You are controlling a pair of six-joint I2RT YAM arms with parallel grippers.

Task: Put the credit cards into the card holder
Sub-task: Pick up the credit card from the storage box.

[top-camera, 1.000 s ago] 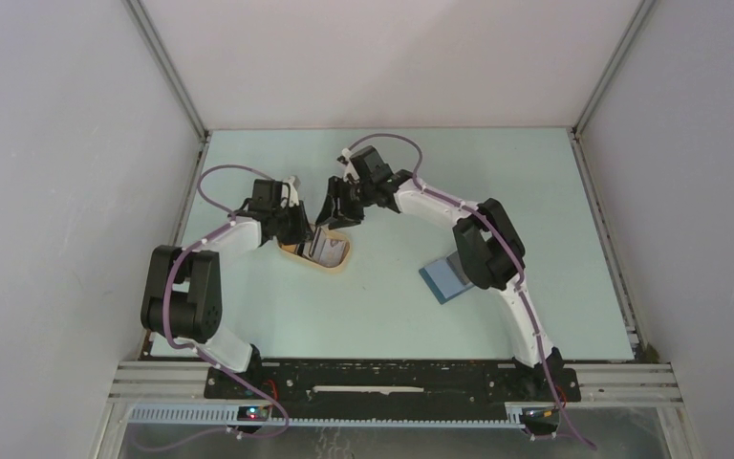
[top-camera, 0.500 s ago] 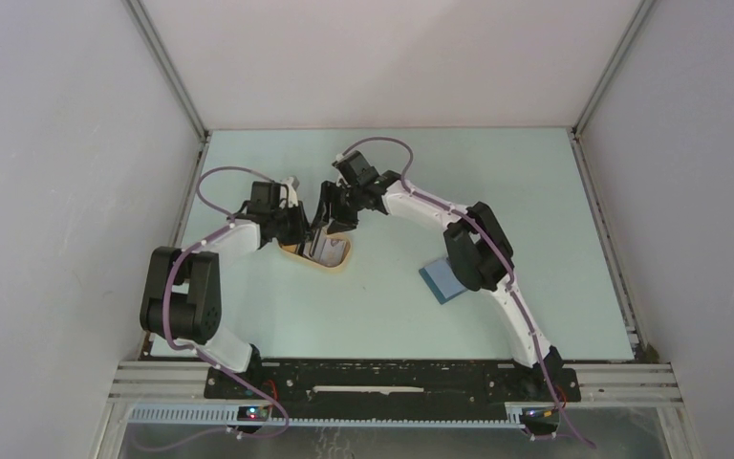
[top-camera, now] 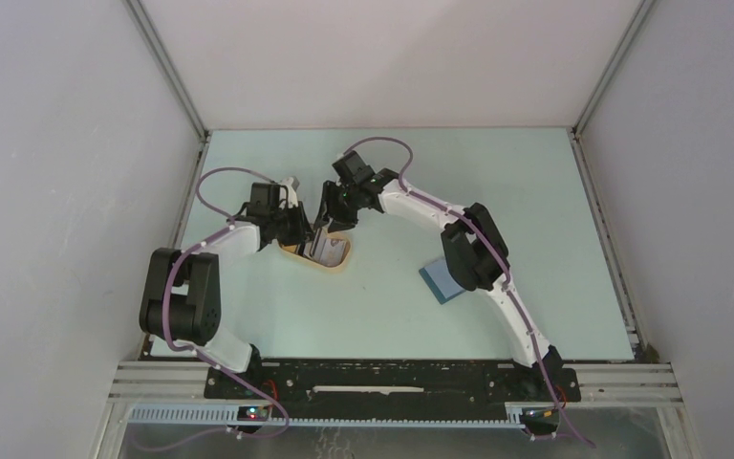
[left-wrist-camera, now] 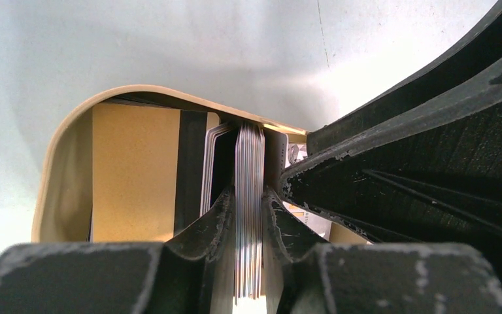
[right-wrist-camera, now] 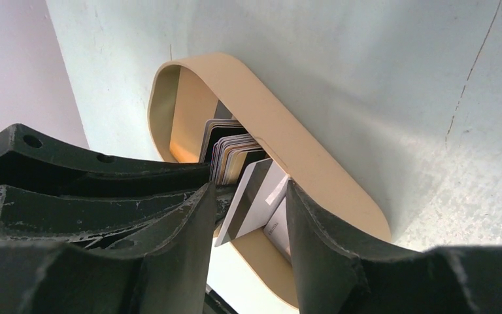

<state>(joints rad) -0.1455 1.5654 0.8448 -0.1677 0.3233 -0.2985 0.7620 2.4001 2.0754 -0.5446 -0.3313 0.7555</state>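
Note:
A stack of credit cards (left-wrist-camera: 250, 163) stands on edge in a tan oval tray (left-wrist-camera: 150, 93), and my left gripper (left-wrist-camera: 249, 195) is shut on it. In the right wrist view the same stack (right-wrist-camera: 232, 157) fans out beside a loose white-and-grey card (right-wrist-camera: 256, 196), which leans between the jaws of my open right gripper (right-wrist-camera: 248, 190); they do not pinch it. From above, both grippers, left (top-camera: 298, 229) and right (top-camera: 327, 222), meet over the tray (top-camera: 337, 268). The teal card holder (top-camera: 437, 282) lies on the table to the right, partly under the right arm.
My right gripper's black fingers (left-wrist-camera: 399, 131) crowd the tray just right of the left jaws. A second white card (right-wrist-camera: 280, 229) lies in the tray bottom. The pale green table (top-camera: 535, 191) is walled on three sides.
The right arm has shifted left and brought its gripper lower, closer over the tray and the left gripper. The left gripper holds still on the stack.

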